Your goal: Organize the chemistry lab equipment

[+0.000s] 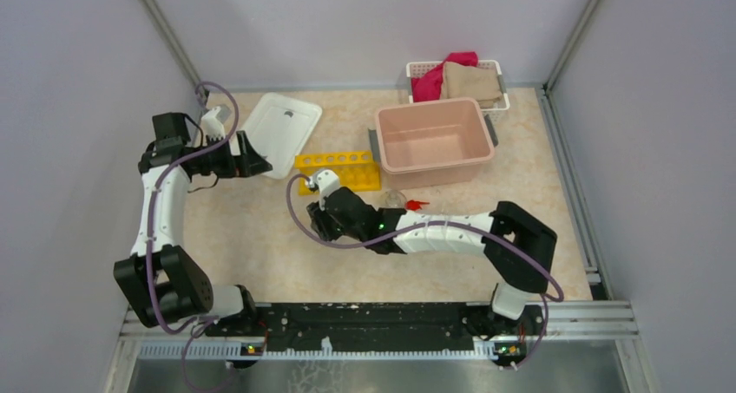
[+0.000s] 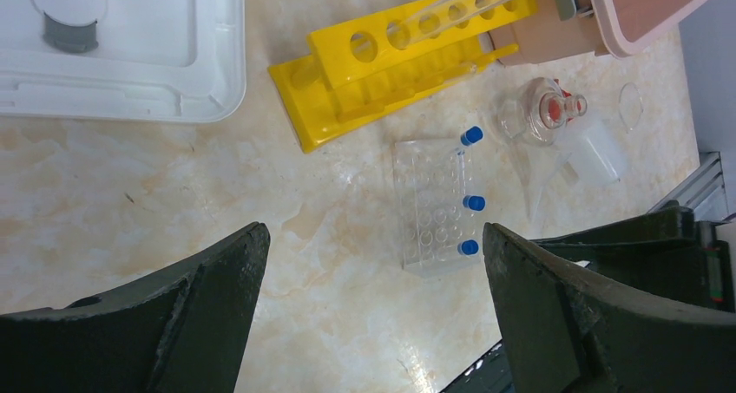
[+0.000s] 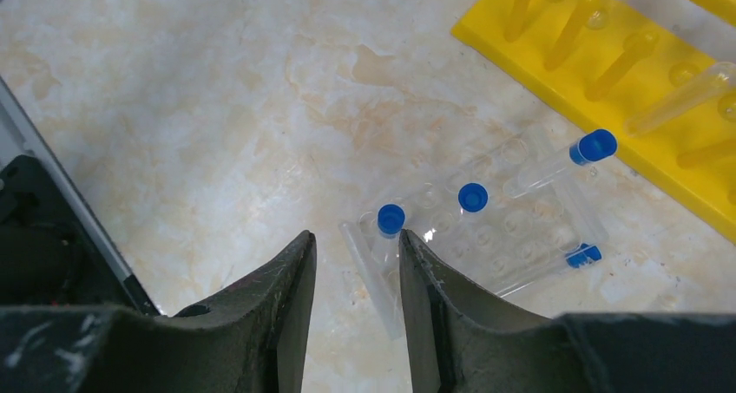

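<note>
Hand on right [image 3: 356, 237] barely parted — blue-capped tube [image 3: 391, 219] at tip.

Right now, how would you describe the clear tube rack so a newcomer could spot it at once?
Find the pink tub toward the back; the yellow rack sits directly to its left. The clear tube rack sits just in front of that, toward the arms. Unlike its opaque yellow neighbour, it is see-through, with many small holes and blue-capped tubes along one edge.
</note>
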